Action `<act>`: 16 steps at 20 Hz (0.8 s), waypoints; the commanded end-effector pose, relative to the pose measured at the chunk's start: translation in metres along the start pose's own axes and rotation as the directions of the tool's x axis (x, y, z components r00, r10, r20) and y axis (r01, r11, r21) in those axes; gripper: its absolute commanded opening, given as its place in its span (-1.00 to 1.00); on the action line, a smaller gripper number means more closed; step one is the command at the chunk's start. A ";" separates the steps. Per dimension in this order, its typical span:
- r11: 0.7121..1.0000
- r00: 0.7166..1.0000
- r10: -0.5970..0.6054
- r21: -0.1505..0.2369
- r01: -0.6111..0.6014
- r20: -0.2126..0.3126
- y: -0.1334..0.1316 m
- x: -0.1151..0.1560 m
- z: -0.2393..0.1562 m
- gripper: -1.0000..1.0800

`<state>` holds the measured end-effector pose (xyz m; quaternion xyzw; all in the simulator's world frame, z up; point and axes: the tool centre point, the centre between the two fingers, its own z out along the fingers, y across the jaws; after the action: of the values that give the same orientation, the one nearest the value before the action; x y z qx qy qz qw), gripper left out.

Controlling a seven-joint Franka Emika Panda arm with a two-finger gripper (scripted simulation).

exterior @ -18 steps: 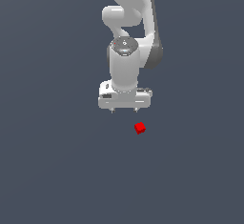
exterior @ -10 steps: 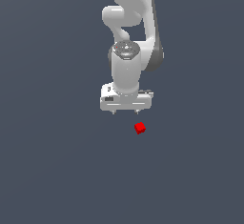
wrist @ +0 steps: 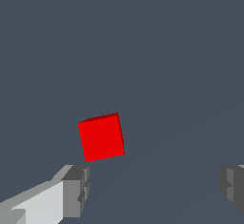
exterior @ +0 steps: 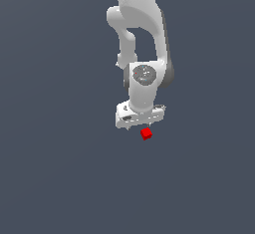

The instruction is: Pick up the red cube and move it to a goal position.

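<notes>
— Where's the red cube [exterior: 146,134] sitting?
— On the plain grey desk [exterior: 55,168], out in the middle, just under the gripper [exterior: 141,125].
— Grabbed?
— No. The fingers [wrist: 76,191] stand wide apart, cube untouched, closer to one finger.

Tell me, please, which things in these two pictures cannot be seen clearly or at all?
- Goal position: no marker shows in either view.
- Gripper fingertips, exterior view: too small, partly behind the hand body.
- Fingers, wrist view: cut off by the picture's edges.
- Red cube: whether it rests on the floor cannot be told, the grey ground being featureless.
</notes>
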<state>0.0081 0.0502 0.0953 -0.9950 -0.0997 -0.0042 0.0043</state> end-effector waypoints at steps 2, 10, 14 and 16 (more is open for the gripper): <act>0.997 0.997 -0.078 -0.001 0.078 0.004 -0.016 0.004 0.029 0.92; 0.983 0.983 -0.183 -0.004 0.183 0.009 -0.038 0.008 0.069 0.92; 0.980 0.980 -0.200 -0.005 0.200 0.010 -0.041 0.009 0.076 0.92; 0.980 0.980 -0.200 -0.005 0.201 0.010 -0.041 0.009 0.076 -1.00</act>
<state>0.0086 0.0929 0.0203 -0.9801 -0.1983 0.0005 0.0006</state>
